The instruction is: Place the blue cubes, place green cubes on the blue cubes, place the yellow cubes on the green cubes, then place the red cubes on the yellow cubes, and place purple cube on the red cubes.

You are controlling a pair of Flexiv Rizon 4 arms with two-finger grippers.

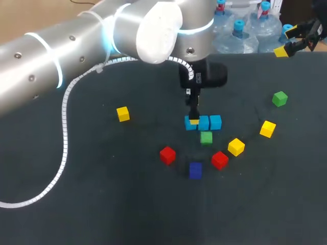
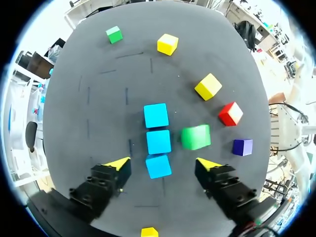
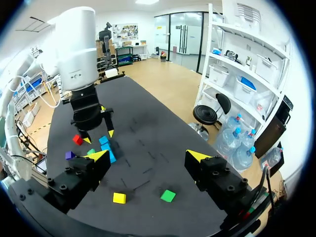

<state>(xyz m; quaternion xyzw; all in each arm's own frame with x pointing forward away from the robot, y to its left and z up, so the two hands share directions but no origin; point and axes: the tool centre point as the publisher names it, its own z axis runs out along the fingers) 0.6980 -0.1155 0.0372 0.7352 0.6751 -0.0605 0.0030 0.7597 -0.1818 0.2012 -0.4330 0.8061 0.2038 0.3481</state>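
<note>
Head view: the dark table (image 1: 76,204) takes up most of the scene, and the left arm (image 1: 76,46) lies across it from the left side to the middle. The left gripper (image 1: 193,118) hangs fingers down over the left end of a row of three blue cubes (image 1: 204,122), which sit touching side by side. In the left wrist view its fingers (image 2: 114,170) stand wide apart, with the row's nearest cube between them and touched by neither. The right gripper (image 1: 295,45) is at the table's far right edge, well apart from every cube. The right wrist view shows its fingers (image 3: 197,158) spread wide with nothing between them. A green cube (image 1: 206,137) lies on the table just beside the row's middle, on the near side. The second green cube (image 1: 279,98) lies well off to the right. One yellow cube (image 1: 236,147) sits near the row's right, a second yellow cube (image 1: 267,128) lies further right, and a third yellow cube (image 1: 122,114) lies alone to the left. A red cube (image 1: 167,155) and a second red cube (image 1: 219,160) lie on either side of the purple cube (image 1: 195,170), in front of the row. Every cube rests directly on the table.
</note>
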